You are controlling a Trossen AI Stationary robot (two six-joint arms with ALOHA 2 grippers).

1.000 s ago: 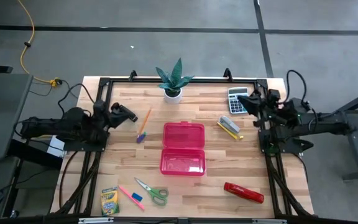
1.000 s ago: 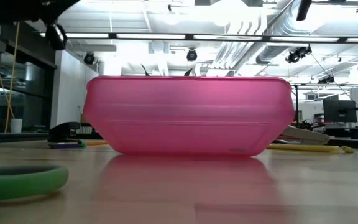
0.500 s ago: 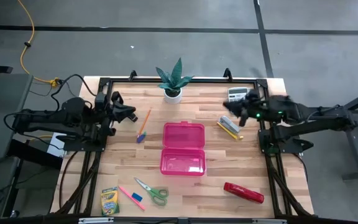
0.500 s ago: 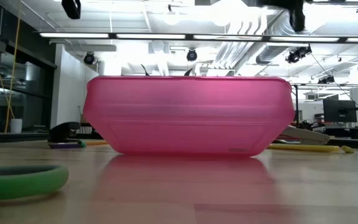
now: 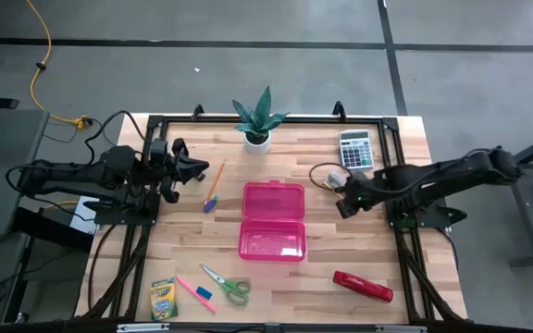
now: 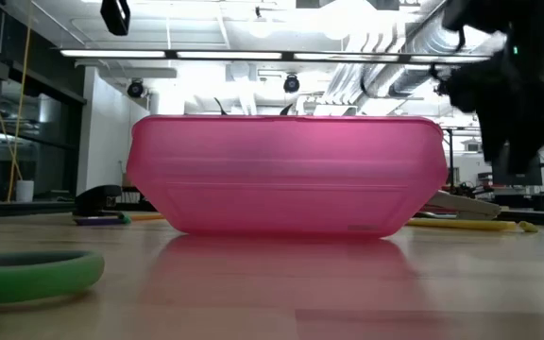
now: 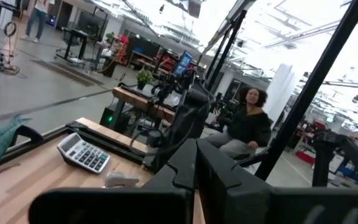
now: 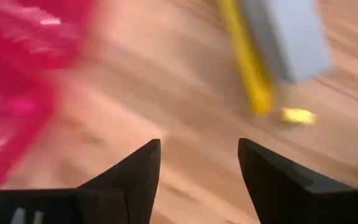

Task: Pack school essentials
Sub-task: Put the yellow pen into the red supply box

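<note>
An open pink box [image 5: 271,220] lies at the table's centre. My right gripper [image 8: 199,146] points down, open, just right of the box, near the yellow-white piece [image 8: 272,50]; it holds nothing. That gripper also shows in the high view [image 5: 343,205]. My left gripper [image 5: 195,167] hovers shut at the left, beside the orange pencil [image 5: 215,182]. The crayon box [image 5: 164,298], pink marker [image 5: 190,290], blue eraser [image 5: 204,294] and green-handled scissors [image 5: 228,285] lie flat at the near left.
A grey calculator [image 5: 354,148] lies at the far right and a red stapler [image 5: 363,286] at the near right. A potted plant [image 5: 256,120] stands at the far edge. A seated person [image 7: 244,127] shows beyond the table.
My right gripper has swung from beside the calculator down toward the table and toward the pink box, tipping from level to pointing down. My left gripper has risen a little at the table's left.
</note>
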